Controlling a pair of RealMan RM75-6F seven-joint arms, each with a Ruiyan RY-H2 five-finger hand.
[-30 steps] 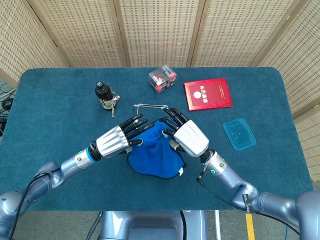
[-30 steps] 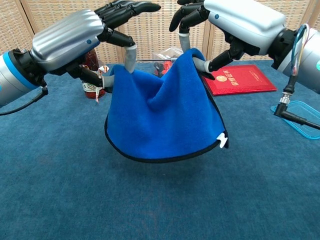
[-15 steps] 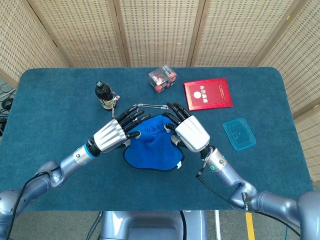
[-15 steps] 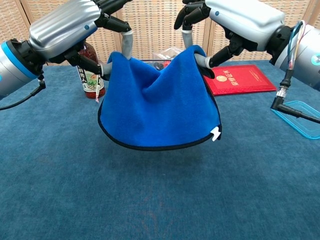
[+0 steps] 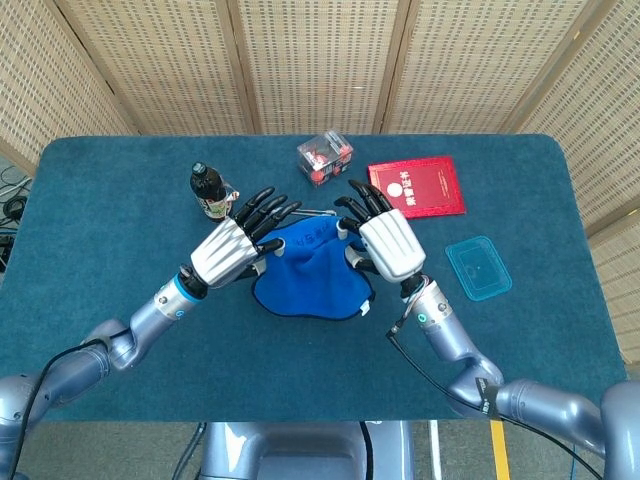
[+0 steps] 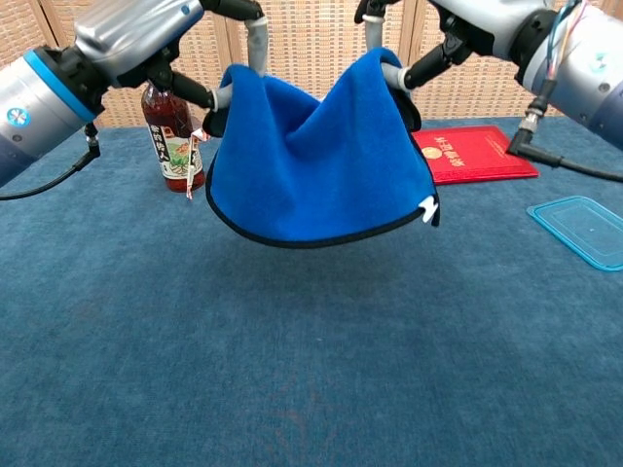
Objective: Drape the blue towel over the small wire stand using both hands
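The blue towel (image 5: 313,268) (image 6: 316,161) hangs in the air between my two hands, black-edged, sagging in the middle. My left hand (image 5: 233,245) (image 6: 161,34) pinches its left top corner. My right hand (image 5: 386,243) (image 6: 472,24) pinches the right top corner, other fingers spread. The small wire stand (image 5: 318,213) shows only as a thin bar between my fingertips in the head view, just beyond the towel's far edge. In the chest view the towel hides the stand.
A dark bottle (image 5: 208,192) (image 6: 168,136) stands left of the towel near my left hand. A clear box (image 5: 324,157) sits behind the stand. A red booklet (image 5: 416,186) (image 6: 476,154) lies at the right, a blue lid (image 5: 478,267) (image 6: 587,230) nearer.
Both hands have raised the towel and carried it away from me toward the wire stand, which the towel's far edge now nearly covers.
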